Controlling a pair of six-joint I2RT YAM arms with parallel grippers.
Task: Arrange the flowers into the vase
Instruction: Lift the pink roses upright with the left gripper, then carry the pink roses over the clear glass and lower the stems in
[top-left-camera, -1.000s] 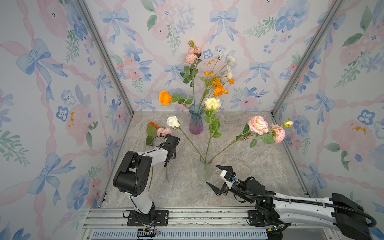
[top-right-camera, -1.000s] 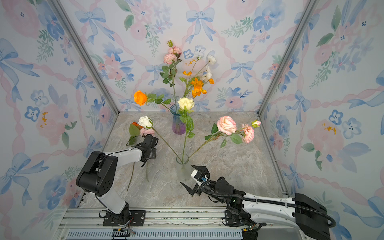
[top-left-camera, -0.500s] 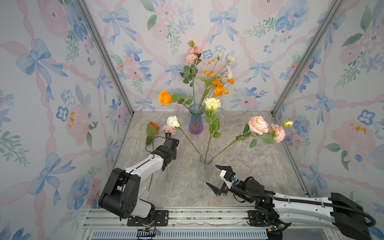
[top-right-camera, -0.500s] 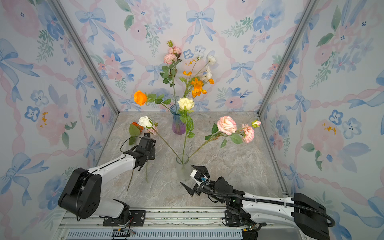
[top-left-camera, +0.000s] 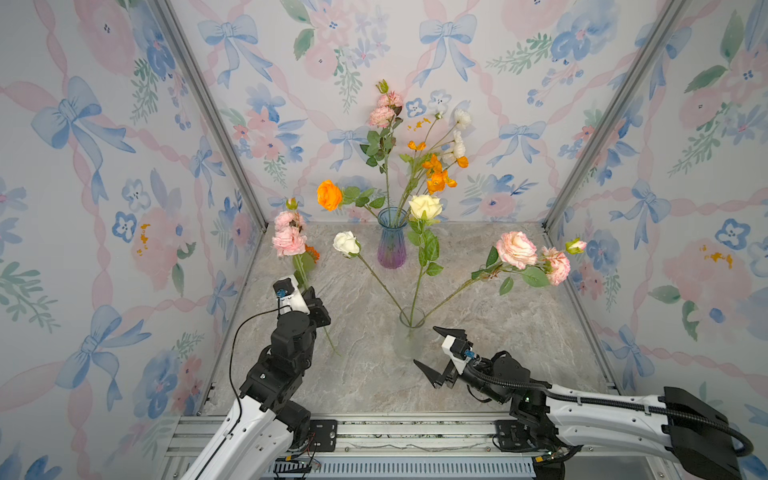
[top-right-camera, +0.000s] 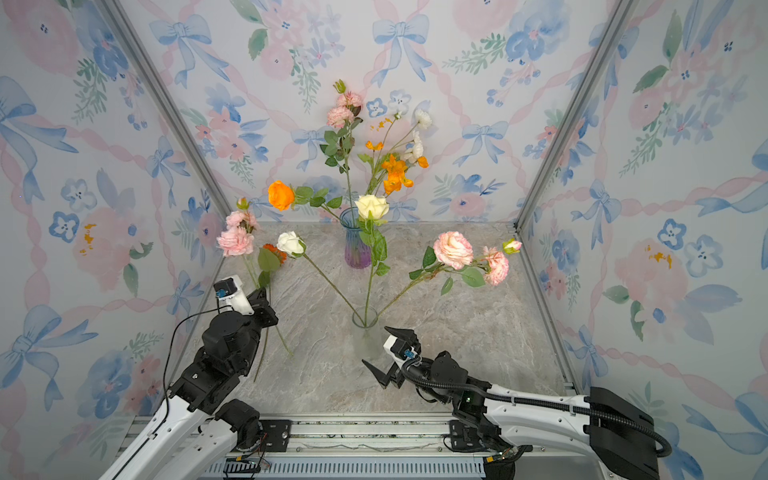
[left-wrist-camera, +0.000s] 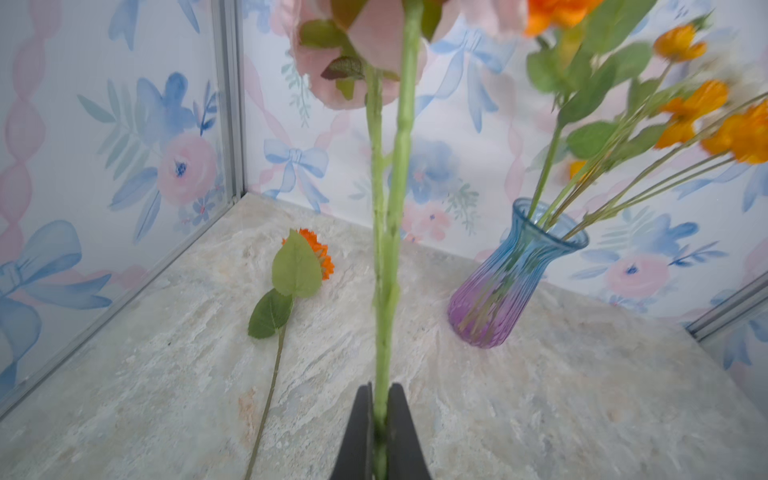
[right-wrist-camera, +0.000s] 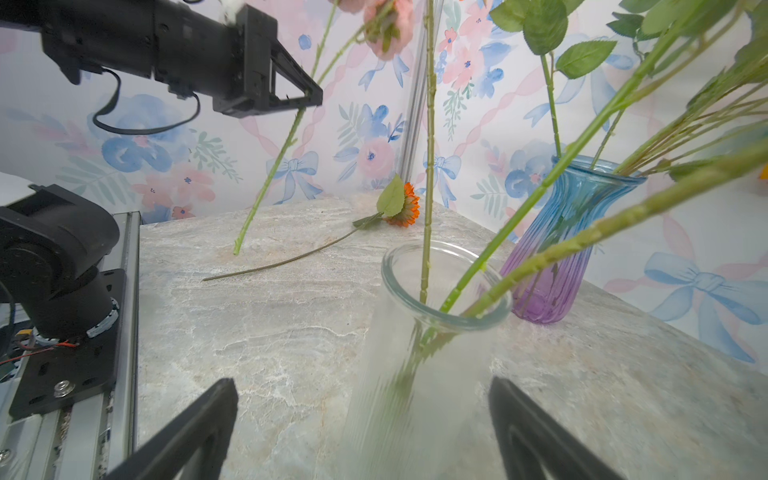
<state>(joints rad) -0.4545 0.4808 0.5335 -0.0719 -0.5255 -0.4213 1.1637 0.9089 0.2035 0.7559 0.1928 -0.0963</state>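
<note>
The left hand (left-wrist-camera: 380, 388) is clamped tight on the green stalk of a pink carnation stem (top-left-camera: 289, 241), holding it nearly upright at the left side of the tabletop (top-left-camera: 519, 332), blooms high and the cut end reaching down close to the stone surface; whether it touches cannot be told. An orange sunflower (left-wrist-camera: 320, 253) lies flat on the tabletop near the back left corner, apart from both vases. The right hand (top-left-camera: 424, 345) is spread wide and holds nothing, its fingers just short of the clear glass vase (top-left-camera: 409, 336) near the front, not touching it. That vase holds a white rose (top-left-camera: 346, 243), a cream rose (top-left-camera: 424, 206) and a pink rose (top-left-camera: 516, 249), fanned apart. Behind it, by the back wall, a blue and purple vase (top-left-camera: 390, 245) holds an orange rose (top-left-camera: 329, 194), orange poppies (top-left-camera: 436, 174) and more carnations (top-left-camera: 381, 116)
</note>
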